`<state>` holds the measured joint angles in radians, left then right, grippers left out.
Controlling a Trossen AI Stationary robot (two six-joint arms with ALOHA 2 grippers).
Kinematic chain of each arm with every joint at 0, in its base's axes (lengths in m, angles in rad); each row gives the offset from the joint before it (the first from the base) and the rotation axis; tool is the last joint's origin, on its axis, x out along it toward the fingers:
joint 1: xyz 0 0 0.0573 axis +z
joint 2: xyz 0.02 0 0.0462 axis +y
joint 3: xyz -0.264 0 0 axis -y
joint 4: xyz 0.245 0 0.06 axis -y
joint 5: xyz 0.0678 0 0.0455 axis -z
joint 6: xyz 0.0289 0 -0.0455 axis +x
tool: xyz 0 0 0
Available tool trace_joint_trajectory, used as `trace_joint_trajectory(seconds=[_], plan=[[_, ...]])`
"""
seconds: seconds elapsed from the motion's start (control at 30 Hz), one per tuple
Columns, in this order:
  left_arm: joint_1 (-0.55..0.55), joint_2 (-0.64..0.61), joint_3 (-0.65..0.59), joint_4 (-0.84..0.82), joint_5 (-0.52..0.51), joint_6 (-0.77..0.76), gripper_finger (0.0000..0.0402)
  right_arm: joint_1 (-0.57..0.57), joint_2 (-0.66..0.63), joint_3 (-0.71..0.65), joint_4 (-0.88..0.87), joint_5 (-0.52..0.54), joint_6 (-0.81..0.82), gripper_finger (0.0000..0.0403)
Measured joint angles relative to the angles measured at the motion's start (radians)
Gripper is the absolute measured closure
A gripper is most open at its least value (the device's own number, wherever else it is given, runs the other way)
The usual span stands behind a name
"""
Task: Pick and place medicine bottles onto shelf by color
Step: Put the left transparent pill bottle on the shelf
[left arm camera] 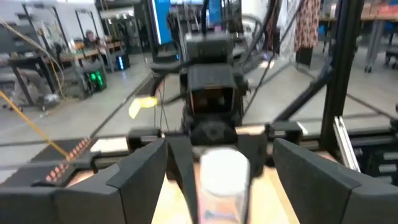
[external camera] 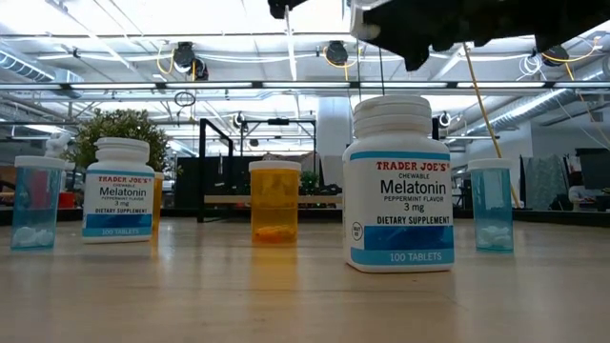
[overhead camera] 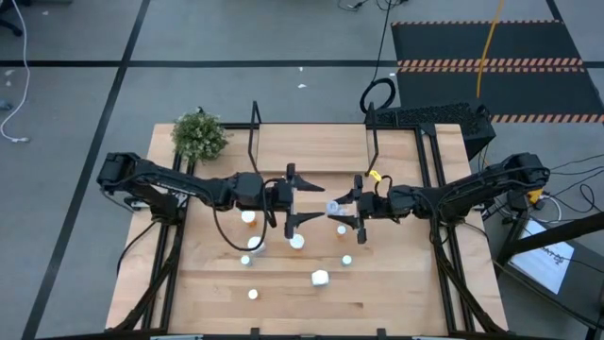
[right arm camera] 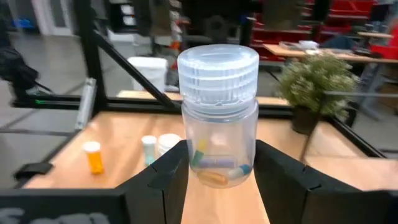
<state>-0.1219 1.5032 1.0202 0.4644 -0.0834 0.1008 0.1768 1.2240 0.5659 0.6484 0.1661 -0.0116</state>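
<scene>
The right end effector is clamping one clear medicine bottle by its lower body, holding it upright in the air over the middle of the tabletop, just in front of the near edge of the shelf. The bottle is wearing a ribbed pale cap and is carrying a few coloured capsules at its bottom. The left end effector is facing it from the other side, its two fingers standing wide apart with the bottle's cap end just beyond their tips and neither finger touching it.

The shelf is sitting along the far edge of the tabletop, with one black upright frame at each of its two ends. A small green plant is standing at the far left corner.

The other bottles are standing on the near half of the tabletop. From above, seven or eight white caps are showing; two near the left side are too close together to separate with certainty. From table height, six are showing:
- Two white Melatonin bottles, one large and near and one toward the left.
- Two pale blue bottles, one at the far left and one at the right.
- One orange bottle in the middle.
- A sliver of a second orange one peeking out behind the left Melatonin bottle.
</scene>
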Motion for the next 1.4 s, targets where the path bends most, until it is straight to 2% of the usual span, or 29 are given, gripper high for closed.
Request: trace_joint_trajectory(seconds=[0.17, 0.43, 0.73, 0.9, 1.07, 1.23, 1.4], plan=[[-0.007, -0.004, 0.000, -0.043, -0.044, -0.016, 0.0107, 0.000, 0.000, 0.000, -0.071, 0.073, 0.008, 0.0245], [-0.009, -0.003, 0.000, -0.091, -0.142, 0.002, 0.0107, -0.016, 0.005, 0.000, -0.085, 0.202, 0.013, 0.0245], [-0.012, 0.008, 0.000, -0.089, -0.140, -0.032, 0.0107, -0.073, 0.005, -0.001, -0.102, 0.204, 0.029, 0.0245], [-0.018, 0.035, 0.002, -0.047, -0.219, -0.034, 0.0107, -0.091, 0.005, -0.001, -0.100, 0.204, 0.056, 0.0245], [-0.018, 0.093, 0.001, 0.041, -0.254, -0.035, 0.0108, -0.091, 0.005, -0.001, -0.086, 0.204, 0.053, 0.0245], [-0.014, 0.158, 0.001, 0.148, -0.365, -0.016, 0.0108, -0.092, 0.005, -0.001, -0.084, 0.204, 0.045, 0.0245], [0.009, 0.194, 0.001, 0.197, -0.379, -0.031, 0.0108, -0.091, 0.005, -0.001, -0.084, 0.204, 0.034, 0.0245]])
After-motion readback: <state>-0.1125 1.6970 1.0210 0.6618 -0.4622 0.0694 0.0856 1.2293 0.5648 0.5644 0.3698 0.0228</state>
